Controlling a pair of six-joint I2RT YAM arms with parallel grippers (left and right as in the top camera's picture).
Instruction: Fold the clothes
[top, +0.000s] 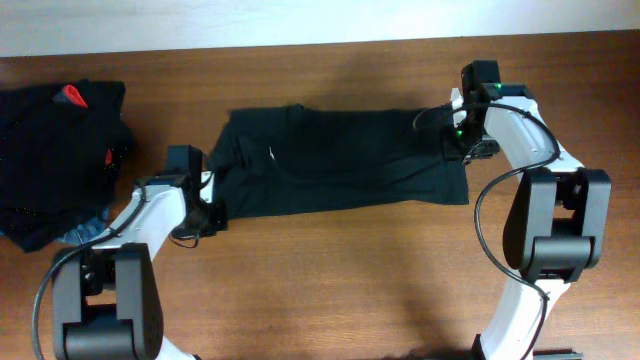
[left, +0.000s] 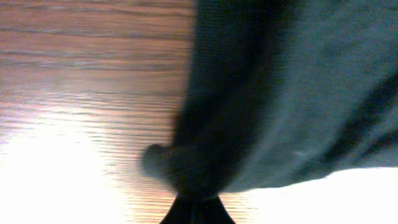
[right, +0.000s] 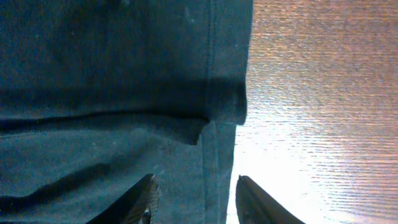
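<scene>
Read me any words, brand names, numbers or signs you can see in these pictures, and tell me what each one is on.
No words or numbers can be read in any view.
On the black shirt: a small white mark, too small to read.
On the pile of dark clothes: a red patch, too small to read.

The shirt (top: 340, 160) is soft, matt black cloth with stitched hems; the tabletop (top: 350, 290) is brown wood, finely grained, smooth and glossy under glare; the arm shells (top: 525, 125) look like smooth white plastic.
</scene>
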